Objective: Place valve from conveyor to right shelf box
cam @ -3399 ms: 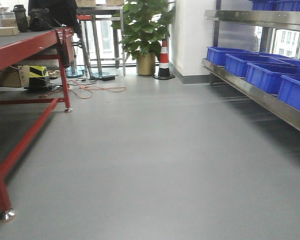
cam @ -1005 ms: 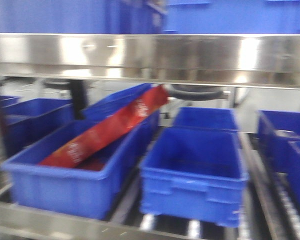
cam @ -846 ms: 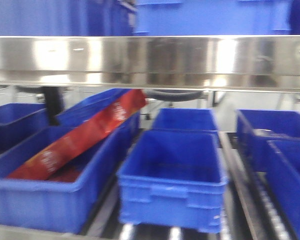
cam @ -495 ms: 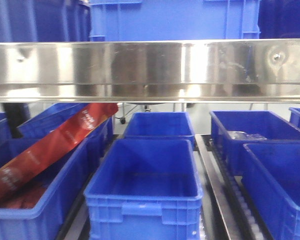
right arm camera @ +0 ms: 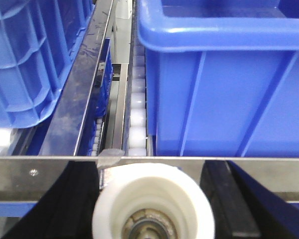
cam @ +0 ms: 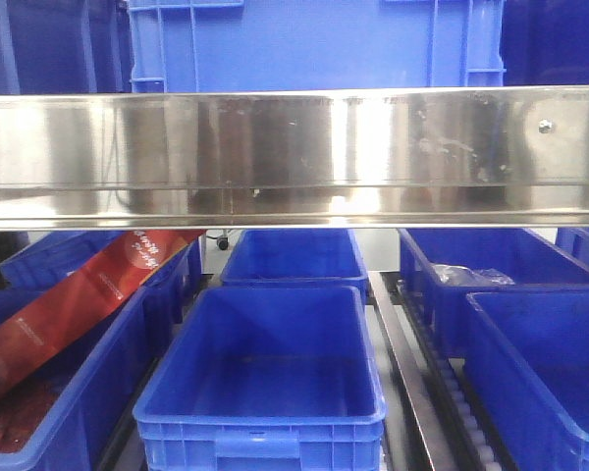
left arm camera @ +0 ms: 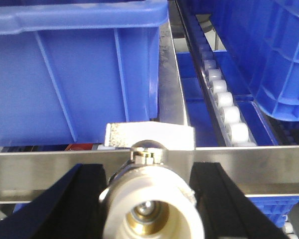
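L gripper [left arm camera: 150,199] & R gripper [right arm camera: 152,199] each clamp a valve [left arm camera: 152,219], long axis pointing fwd at the blue box [right arm camera: 229,84] just beyond the shelf rail [right arm camera: 20,179], R dead-on.

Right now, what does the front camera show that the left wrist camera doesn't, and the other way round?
Front only: a red package leaning in the left box, and the middle box with its open, empty inside. Left wrist only: the left gripper holding the valve, cream-ended with a brass core, plus white rollers. Both: blue boxes and steel shelf rails.
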Robot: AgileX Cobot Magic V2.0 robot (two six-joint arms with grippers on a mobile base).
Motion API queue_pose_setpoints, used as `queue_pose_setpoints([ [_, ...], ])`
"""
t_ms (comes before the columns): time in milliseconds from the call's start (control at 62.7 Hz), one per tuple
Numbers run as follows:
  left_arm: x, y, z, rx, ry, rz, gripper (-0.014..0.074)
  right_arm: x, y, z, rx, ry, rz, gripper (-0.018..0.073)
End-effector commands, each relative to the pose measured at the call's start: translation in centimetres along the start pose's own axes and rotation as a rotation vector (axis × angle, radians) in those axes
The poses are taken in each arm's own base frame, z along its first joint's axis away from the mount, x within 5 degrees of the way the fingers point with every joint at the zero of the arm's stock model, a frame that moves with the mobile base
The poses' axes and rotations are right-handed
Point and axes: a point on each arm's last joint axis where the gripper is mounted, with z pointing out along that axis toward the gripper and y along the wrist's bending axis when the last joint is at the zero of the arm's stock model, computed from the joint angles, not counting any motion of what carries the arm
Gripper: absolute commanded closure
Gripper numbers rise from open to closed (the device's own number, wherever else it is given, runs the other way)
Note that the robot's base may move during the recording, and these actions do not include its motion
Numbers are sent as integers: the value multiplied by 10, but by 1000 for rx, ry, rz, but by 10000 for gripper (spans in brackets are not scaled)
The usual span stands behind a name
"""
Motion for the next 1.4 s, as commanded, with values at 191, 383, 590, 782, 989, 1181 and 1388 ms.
queue_pose_setpoints([
  [191,-7,0,-3,-2,-69,-5,708,-9,-1,-6,8,-96,-7,723],
  [383,-7,0,-3,-2,-69,-5,708,-9,-1,-6,8,-96,-7,723],
  [590,-7,0,-3,-3,-75,-5,708,-9,-1,-6,8,-96,-7,723],
  [782,-7,0,-3,-3,-75,-5,708,-12,-1,-6,8,-126,-7,723],
  [989,-8,0,-3,-4,-77,-5,708,-16,-1,-7,9,-174,-5,723],
  [1181,-18,-4,-6,47,-88,-58,708,-23,4,-6,-43,-195,47,723],
  [1388,-60,-13,-3,123,-133,2,708,-56,24,-4,-152,-235,3,723],
])
